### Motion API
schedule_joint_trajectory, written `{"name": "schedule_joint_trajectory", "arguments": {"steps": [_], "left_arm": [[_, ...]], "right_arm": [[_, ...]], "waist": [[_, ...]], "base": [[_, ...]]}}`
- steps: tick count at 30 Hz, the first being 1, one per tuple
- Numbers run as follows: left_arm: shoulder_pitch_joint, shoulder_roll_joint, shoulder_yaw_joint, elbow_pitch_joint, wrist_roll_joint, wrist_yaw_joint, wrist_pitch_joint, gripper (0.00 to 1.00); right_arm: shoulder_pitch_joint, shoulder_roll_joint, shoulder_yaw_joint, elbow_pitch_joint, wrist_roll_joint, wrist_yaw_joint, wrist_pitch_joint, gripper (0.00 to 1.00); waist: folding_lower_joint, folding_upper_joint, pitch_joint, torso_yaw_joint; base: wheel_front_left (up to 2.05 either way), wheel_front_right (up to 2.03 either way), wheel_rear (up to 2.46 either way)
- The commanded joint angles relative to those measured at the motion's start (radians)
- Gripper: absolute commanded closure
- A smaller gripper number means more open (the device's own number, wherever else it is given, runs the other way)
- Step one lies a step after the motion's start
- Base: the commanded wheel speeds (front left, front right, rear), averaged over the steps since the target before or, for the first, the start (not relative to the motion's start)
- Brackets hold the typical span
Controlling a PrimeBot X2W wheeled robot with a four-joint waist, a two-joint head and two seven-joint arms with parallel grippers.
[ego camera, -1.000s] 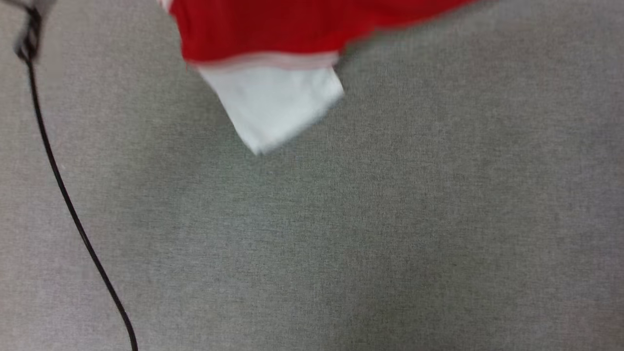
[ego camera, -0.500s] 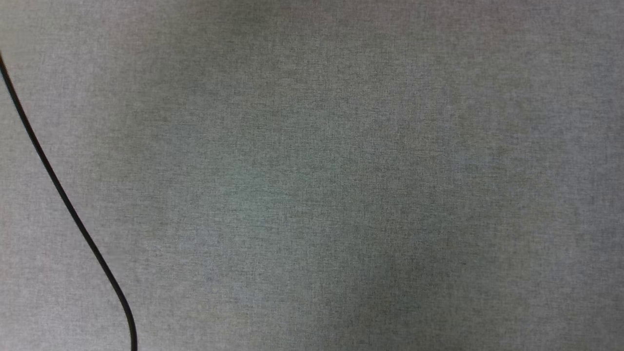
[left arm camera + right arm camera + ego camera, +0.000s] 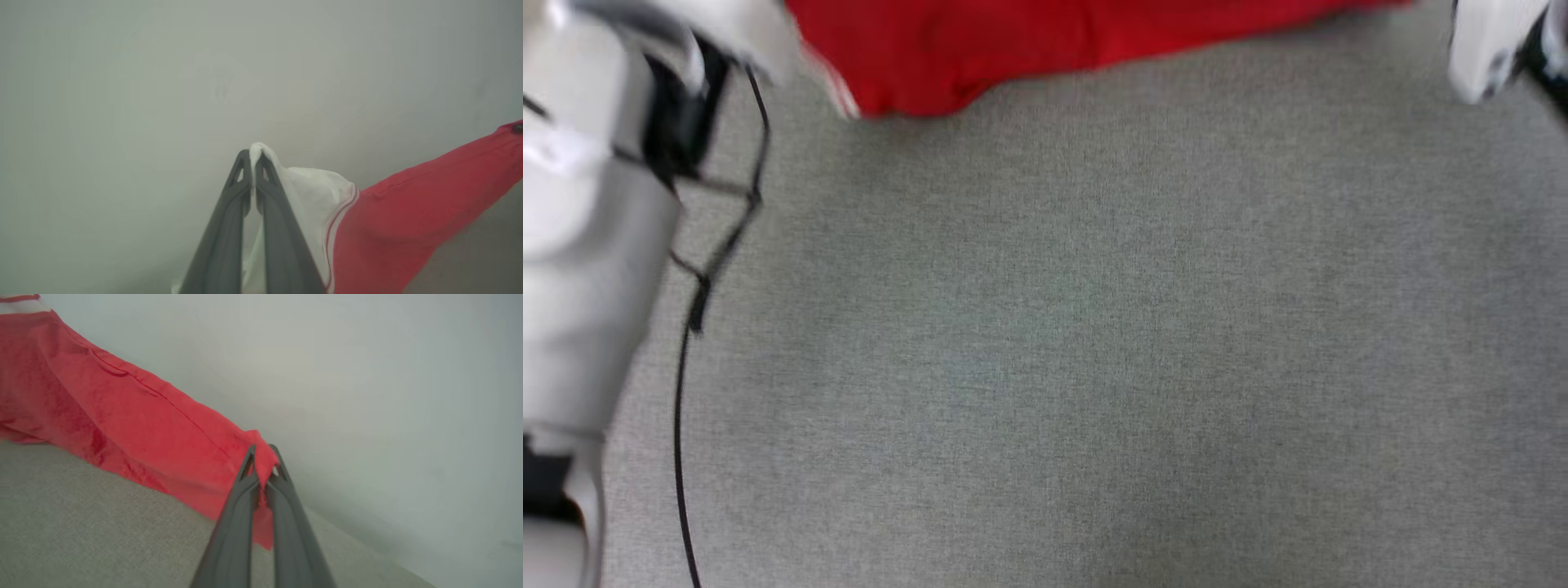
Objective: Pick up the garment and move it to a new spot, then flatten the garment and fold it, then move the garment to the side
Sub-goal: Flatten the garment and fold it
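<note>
The left claw (image 3: 253, 159) is pressed together on the tip of a white sleeve of the garment (image 3: 400, 212). The sleeve bunches just beside its fingers, and the red body stretches away from it. The right claw (image 3: 263, 455) pinches a red corner. From there the cloth runs off and sags until its lower edge appears to reach the desk (image 3: 81, 522) beneath. To lay it flat well, I judge both pinches should hold firm, with the edge between them taut and level. The hanging part should settle first, farther out, so no fold gets trapped.
</note>
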Motion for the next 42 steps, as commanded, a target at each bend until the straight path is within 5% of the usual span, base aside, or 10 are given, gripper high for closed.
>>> {"name": "schedule_joint_trajectory", "arguments": {"steps": [1, 6, 19, 29, 42], "left_arm": [[0.066, 0.0, -0.003, -0.023, -0.008, 0.013, -0.004, 1.0], [0.328, 0.001, -0.022, -0.137, -0.024, 0.061, -0.007, 1.0], [0.933, 0.108, -0.066, -0.445, -0.124, 0.199, 0.036, 1.0], [1.292, 0.162, -0.062, -0.628, -0.232, 0.326, 0.051, 1.0], [1.489, 0.199, -0.093, -0.724, -0.309, 0.378, 0.103, 1.0]], "right_arm": [[0.052, -0.016, 0.008, -0.006, 0.021, -0.001, -0.017, 1.0], [0.241, -0.044, 0.049, -0.025, 0.084, -0.001, -0.05, 1.0], [0.674, -0.154, 0.097, -0.168, 0.18, -0.001, -0.053, 1.0], [0.967, -0.186, 0.002, -0.272, 0.176, -0.001, -0.044, 1.0], [1.329, -0.175, -0.22, -0.446, 0.133, -0.001, 0.025, 1.0]], "waist": [[0.0, -0.0001, -0.043, 0.001], [0.0, -0.0001, -0.128, 0.008], [0.0, -0.0001, -0.32, 0.006], [0.0, -0.0001, -0.423, 0.004], [0.0, -0.0001, -0.468, 0.028]], "base": [[0.0, 0.0, 0.0], [0.0, 0.0, 0.0], [0.0, 0.0, 0.0], [0.0, 0.0, 0.0], [0.0, 0.0, 0.0]]}}
